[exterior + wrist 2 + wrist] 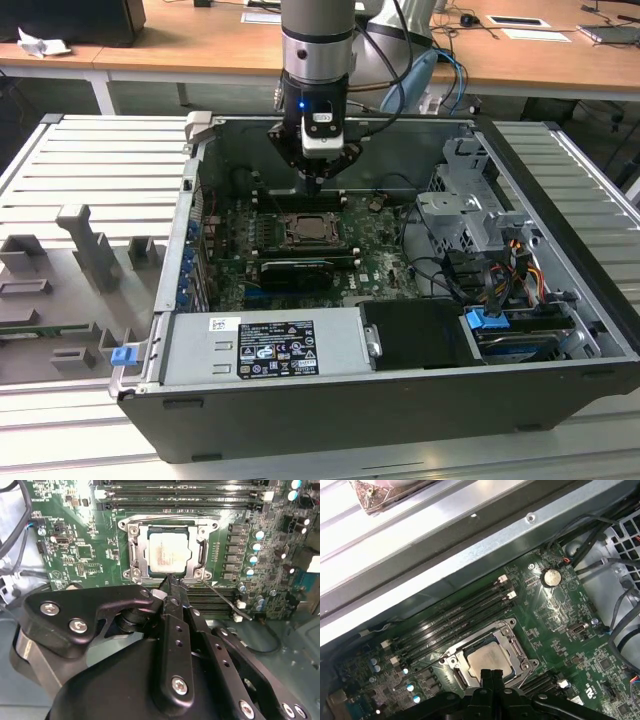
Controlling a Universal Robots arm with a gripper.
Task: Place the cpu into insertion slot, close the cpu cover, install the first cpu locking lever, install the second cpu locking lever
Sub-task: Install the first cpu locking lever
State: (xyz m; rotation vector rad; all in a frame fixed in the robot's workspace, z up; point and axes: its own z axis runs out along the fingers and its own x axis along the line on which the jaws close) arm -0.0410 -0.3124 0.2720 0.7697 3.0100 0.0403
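The gripper [170, 584], fingers pressed together on nothing, hangs just beside the cpu cover [133, 550] lying flat around the seated cpu [169, 552]; the white label [275, 348] has print too small to read

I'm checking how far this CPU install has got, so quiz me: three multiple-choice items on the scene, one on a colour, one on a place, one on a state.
1. What colour is the circuit board around the insertion slot?
A red; B green; C white.
2. Where is the cpu?
A lying loose on the circuit board; B lifted clear above the slot; C seated in the insertion slot.
3. How does the cpu cover stand?
A lying down around the cpu; B tipped upright on its hinge; C taken off.

Answers:
1 B, the board shows green in both wrist views.
2 C, the chip's metal face sits inside the socket frame.
3 A, the silvery frame lies flat, its cut-out framing the chip.
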